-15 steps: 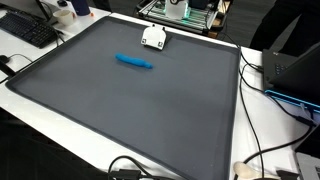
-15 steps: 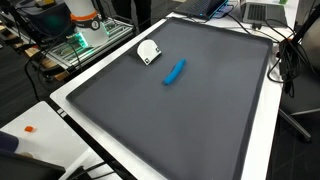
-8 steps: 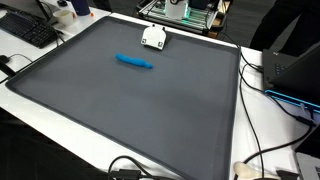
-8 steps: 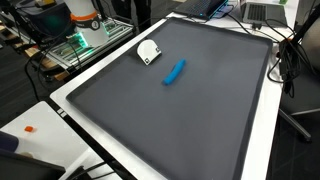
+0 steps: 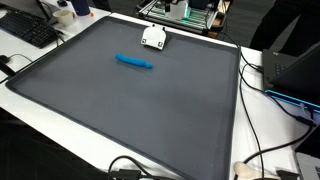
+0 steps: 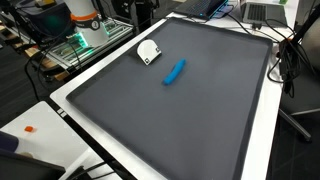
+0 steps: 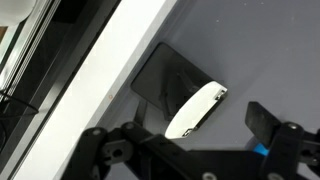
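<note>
A white rounded object [image 5: 153,38] lies near the far edge of a dark grey mat [image 5: 140,115], and it also shows in the other exterior view [image 6: 148,51]. A blue elongated object [image 5: 134,62] lies a short way from it on the mat [image 6: 175,72]. In the wrist view my gripper [image 7: 180,135] is open and empty above the white object [image 7: 197,108], which has a dark, solid plate behind it. One dark finger [image 7: 264,120] stands to its right. A sliver of the blue object [image 7: 262,151] shows at the lower right. The gripper itself is hardly seen in the exterior views.
The mat [image 6: 190,115] lies on a white table. A keyboard [image 5: 30,30] and a laptop [image 5: 300,65] flank it, with cables [image 5: 255,150] at the near corner. A green-lit rack [image 6: 85,40], more laptops [image 6: 260,12] and a small orange item [image 6: 30,128] stand around.
The white and blue objects have not moved. A dark part of the arm now shows a little more at the top edge of the exterior views.
</note>
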